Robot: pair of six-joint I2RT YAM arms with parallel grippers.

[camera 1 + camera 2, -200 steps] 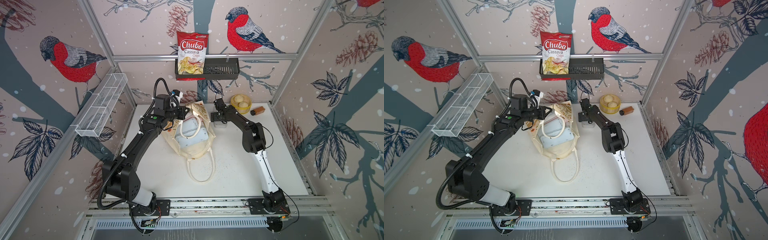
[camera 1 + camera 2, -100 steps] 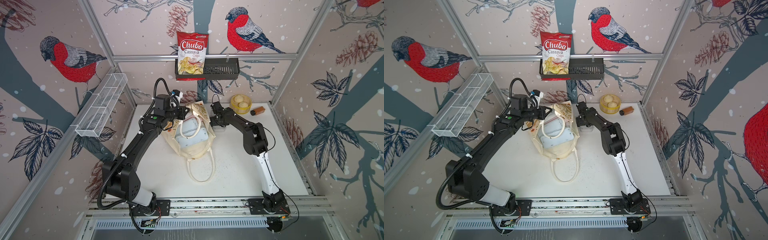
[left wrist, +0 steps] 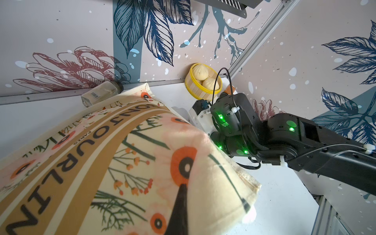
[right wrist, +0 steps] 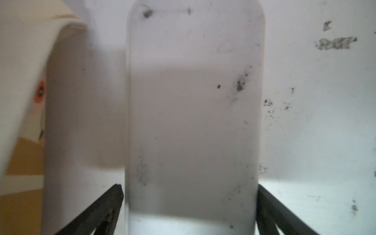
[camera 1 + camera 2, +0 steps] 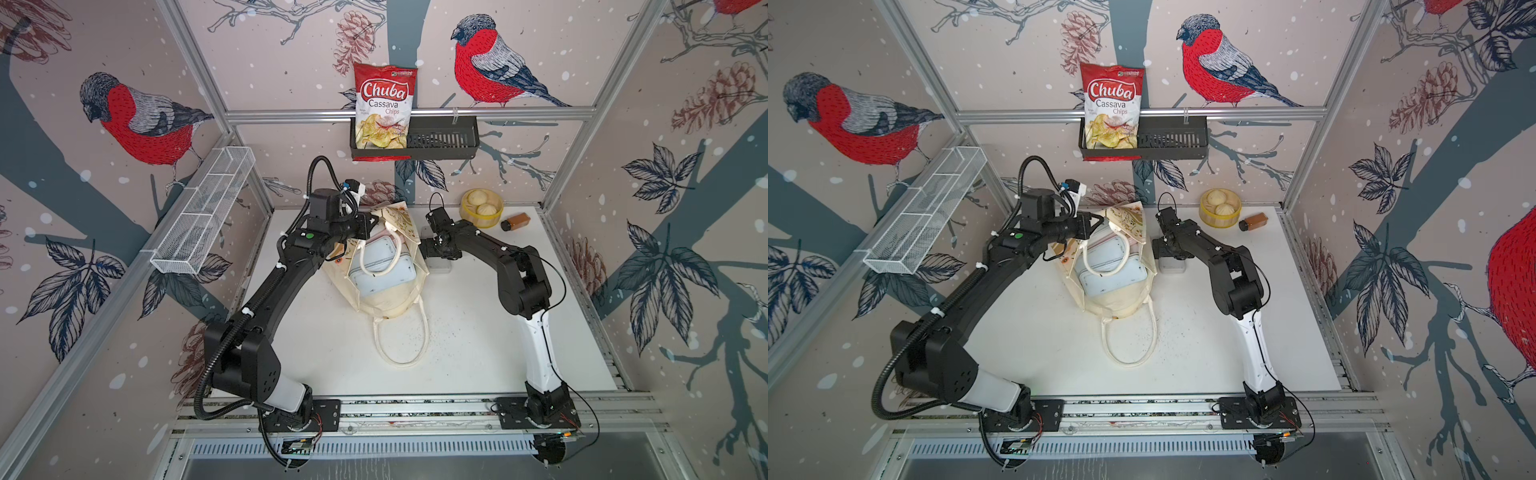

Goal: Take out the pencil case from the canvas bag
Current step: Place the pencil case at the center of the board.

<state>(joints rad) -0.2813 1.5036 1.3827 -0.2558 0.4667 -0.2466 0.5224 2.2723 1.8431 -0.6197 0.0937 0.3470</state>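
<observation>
Left hand (image 5: 371, 225): I see it pinching canvas bag (image 5: 390, 300).
Right hand (image 4: 189, 190): wide, straddling frosted box (image 4: 193, 101), bag's 3 o'clock.

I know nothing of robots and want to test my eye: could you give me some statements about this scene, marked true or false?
1. The left gripper pinches the canvas bag cloth. True.
2. The chips bag sits inside the canvas bag. False: it stands in the black basket on the wall.
3. A pale blue case lies inside the canvas bag. True.
4. The right gripper is shut tight. False: its jaws stand wide, either side of a frosted box on the table.
</observation>
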